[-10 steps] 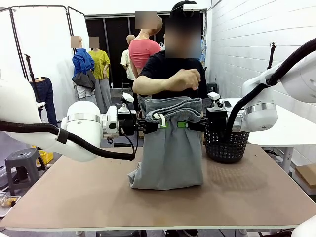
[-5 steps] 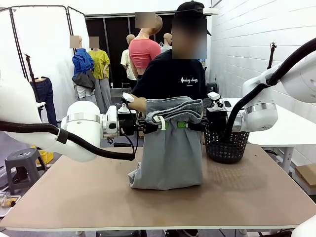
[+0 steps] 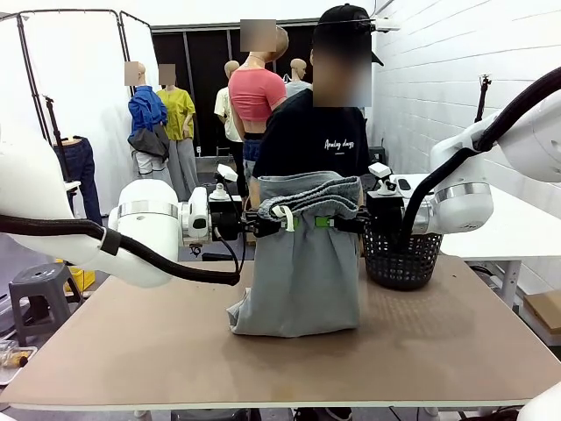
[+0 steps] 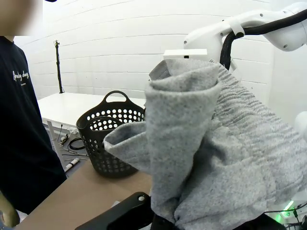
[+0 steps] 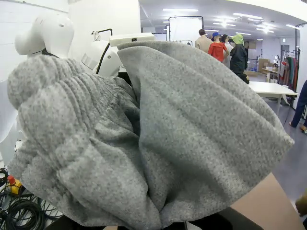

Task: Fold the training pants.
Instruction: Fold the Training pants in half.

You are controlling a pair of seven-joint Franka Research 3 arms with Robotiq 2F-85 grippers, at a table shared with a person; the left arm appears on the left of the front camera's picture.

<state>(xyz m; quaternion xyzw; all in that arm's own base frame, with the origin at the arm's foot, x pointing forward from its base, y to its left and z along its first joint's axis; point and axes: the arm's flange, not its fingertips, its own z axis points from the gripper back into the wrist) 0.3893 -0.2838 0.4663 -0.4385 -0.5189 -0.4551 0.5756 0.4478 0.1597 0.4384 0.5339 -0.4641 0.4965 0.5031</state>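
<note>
**Person lets go; pants hang between the arms**

The training pants (image 3: 302,263) hang with their hem bunched on the table (image 3: 131,351). The left gripper (image 3: 279,221) and right gripper (image 3: 326,222) are clamped on the waistband. Behind, the person (image 3: 311,140) has drawn back both hands, so folding now falls to the arms.

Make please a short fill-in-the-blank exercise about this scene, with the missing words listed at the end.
1. The training pants hang from both grippers, and their lower end rests on the ____.
2. The left gripper and the right gripper are both ____ on the grey fabric near the waistband.
3. The black mesh basket stands beside the pants on the robot's ____ side.
4. The person stands behind the pants in a ____ T-shirt.

Missing words: table; shut; right; black
</note>
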